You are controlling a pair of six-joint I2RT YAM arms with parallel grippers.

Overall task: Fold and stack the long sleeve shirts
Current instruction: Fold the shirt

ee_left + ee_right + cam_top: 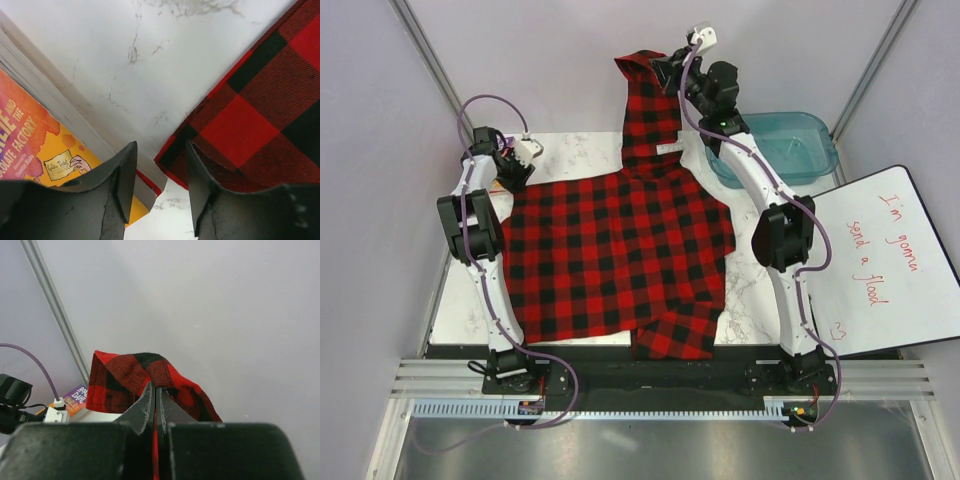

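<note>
Left arm was bent; left claw [159, 150] hovered low over worktop [150, 75], jaws parted, seemingly empty. Right arm was extended far, raised high; right claw [155, 390] was clamped on shirt [125, 372].

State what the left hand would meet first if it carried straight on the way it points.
Probably the hem of the red-and-black checked fabric shirt beside the colourful paperback book on the white marble table; depth is unclear.

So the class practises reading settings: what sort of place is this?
Likely a robotics lab cell: a left arm and right arm bolted at a marble-patterned table, plain enclosing walls, a handwritten whiteboard; the right gripper holds a plaid shirt.
</note>
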